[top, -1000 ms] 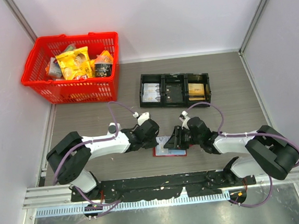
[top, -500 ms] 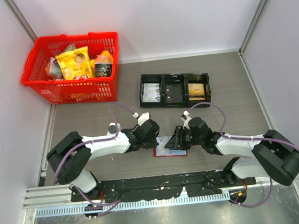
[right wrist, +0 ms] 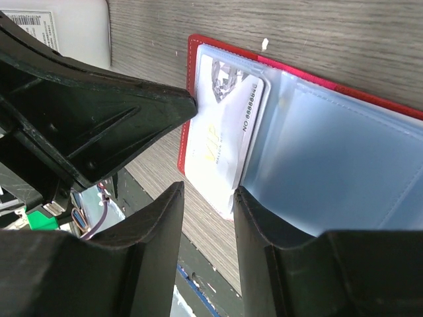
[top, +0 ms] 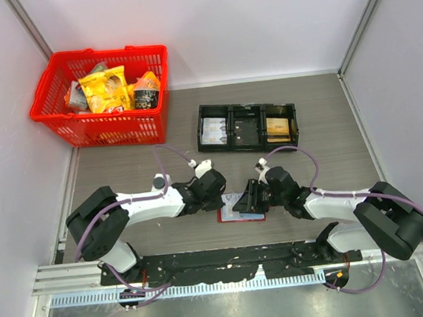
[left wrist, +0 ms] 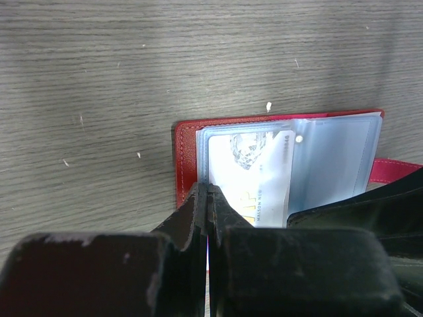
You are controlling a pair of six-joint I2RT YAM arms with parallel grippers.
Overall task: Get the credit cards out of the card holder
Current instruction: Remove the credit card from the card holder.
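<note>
The card holder (left wrist: 330,152) lies spread open on the surface (left wrist: 99,79) between the arms. The left gripper (left wrist: 208,198), jaws closed, presses on its left edge, apparently to pin it down. The right gripper (right wrist: 208,191), jaws apart, straddles the credit card (left wrist: 254,172) poking from its sleeve; I cannot tell whether they grip it.

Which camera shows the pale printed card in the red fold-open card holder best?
The right wrist view: the pale printed card lies close and face-up on the red fold-open card holder, print visible. The left wrist view shows it, its near edge hidden behind the shut left claw. The top view gives only a pale patch.
</note>
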